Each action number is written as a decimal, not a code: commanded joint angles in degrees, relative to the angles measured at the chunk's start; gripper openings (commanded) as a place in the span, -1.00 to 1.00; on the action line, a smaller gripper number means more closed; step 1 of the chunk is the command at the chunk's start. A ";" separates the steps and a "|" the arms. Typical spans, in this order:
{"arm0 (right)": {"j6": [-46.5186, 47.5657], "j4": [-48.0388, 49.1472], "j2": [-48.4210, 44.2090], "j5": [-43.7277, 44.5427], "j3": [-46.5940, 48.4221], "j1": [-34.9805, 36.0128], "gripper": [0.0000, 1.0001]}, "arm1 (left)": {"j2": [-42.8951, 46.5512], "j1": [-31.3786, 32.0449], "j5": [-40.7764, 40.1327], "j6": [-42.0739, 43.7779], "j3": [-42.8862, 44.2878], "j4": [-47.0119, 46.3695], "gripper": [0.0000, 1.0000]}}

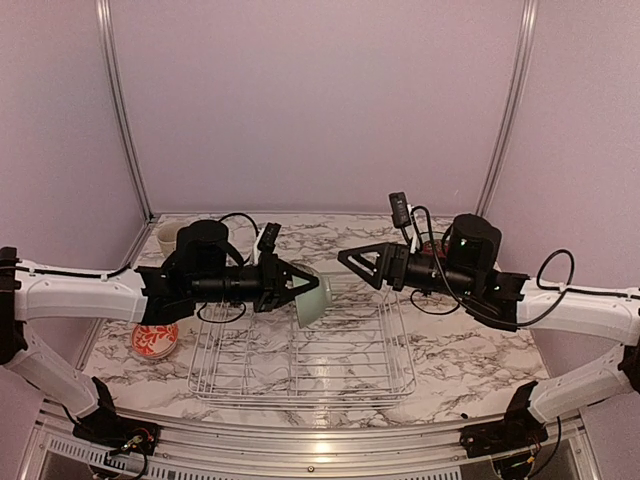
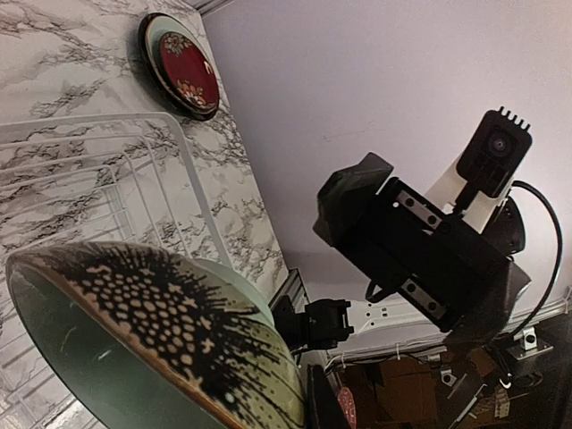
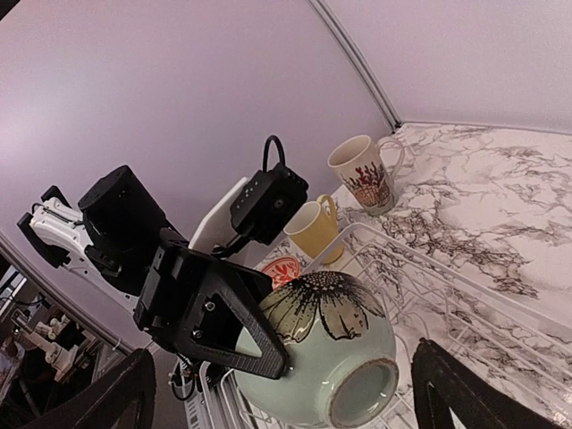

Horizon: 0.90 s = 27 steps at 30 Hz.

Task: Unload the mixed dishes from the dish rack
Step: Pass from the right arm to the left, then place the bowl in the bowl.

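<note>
My left gripper (image 1: 303, 285) is shut on the rim of the pale green bowl (image 1: 314, 298), which hangs tilted on its side above the dish rack (image 1: 300, 372). The right wrist view shows the bowl (image 3: 344, 357) with its black flower pattern and foot ring, and a left finger (image 3: 234, 323) clamped on its rim. My right gripper (image 1: 348, 263) stands open just right of the bowl, apart from it. The silver wire dish rack looks bare inside. In the left wrist view the bowl's rim (image 2: 134, 340) fills the foreground.
On the marble table left of the rack are a white-and-red bowl (image 1: 155, 341), a yellow cup (image 3: 313, 229) and a cream patterned mug (image 3: 363, 173). A dark red floral plate (image 2: 182, 71) lies at the back right of the rack. Lilac walls enclose the table.
</note>
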<state>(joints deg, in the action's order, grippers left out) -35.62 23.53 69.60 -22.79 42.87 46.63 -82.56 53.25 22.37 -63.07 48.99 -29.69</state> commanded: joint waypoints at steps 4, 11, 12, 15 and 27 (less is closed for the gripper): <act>4.16 -5.08 -3.00 5.07 2.87 -0.26 0.96 | 6.86 -0.07 -11.11 12.33 8.01 23.93 -1.00; 4.34 -6.04 -2.99 5.47 2.98 -0.23 0.95 | 11.11 -0.12 -30.89 19.48 14.97 50.66 -1.00; 4.33 -6.08 -2.98 5.47 2.93 -0.23 0.95 | 11.83 -0.09 -33.74 20.00 15.64 53.58 -1.00; 4.32 -6.15 -2.90 5.47 2.98 -0.23 0.95 | 14.06 -0.16 -41.06 20.69 17.40 61.99 -1.00; 4.85 -6.94 -2.07 5.48 4.00 -0.23 0.95 | 17.30 -2.86 -59.26 14.96 17.60 86.76 -1.00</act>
<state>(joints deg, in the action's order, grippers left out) -31.46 17.89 67.22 -17.65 44.10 46.63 -65.52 51.77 -27.83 -46.17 64.90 45.45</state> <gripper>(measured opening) 0.978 0.096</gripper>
